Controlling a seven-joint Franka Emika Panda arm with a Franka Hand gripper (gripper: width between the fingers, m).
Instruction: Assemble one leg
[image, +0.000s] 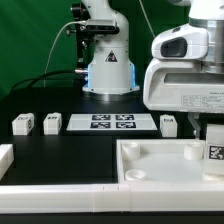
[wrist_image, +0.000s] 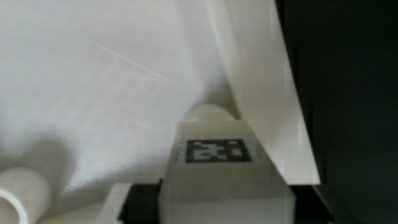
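My gripper (image: 209, 138) is at the exterior view's right, over the near right corner of the large white square tray (image: 160, 172). It is shut on a leg (image: 214, 155), a small white post with a black-and-white tag on its face. In the wrist view the leg (wrist_image: 217, 152) sits between my dark fingers (wrist_image: 144, 200) with its tip down against the tray floor (wrist_image: 107, 90), beside the tray's raised wall (wrist_image: 260, 80). A round corner socket (wrist_image: 18, 192) shows at the edge. My gripper also shows in the wrist view (wrist_image: 222, 203).
Three loose legs stand on the black table: two (image: 22, 124) (image: 52, 122) at the exterior view's left and one (image: 170, 124) at the right. The marker board (image: 112, 122) lies between them. The robot base (image: 108, 70) stands behind. A white rail (image: 90, 200) runs along the front.
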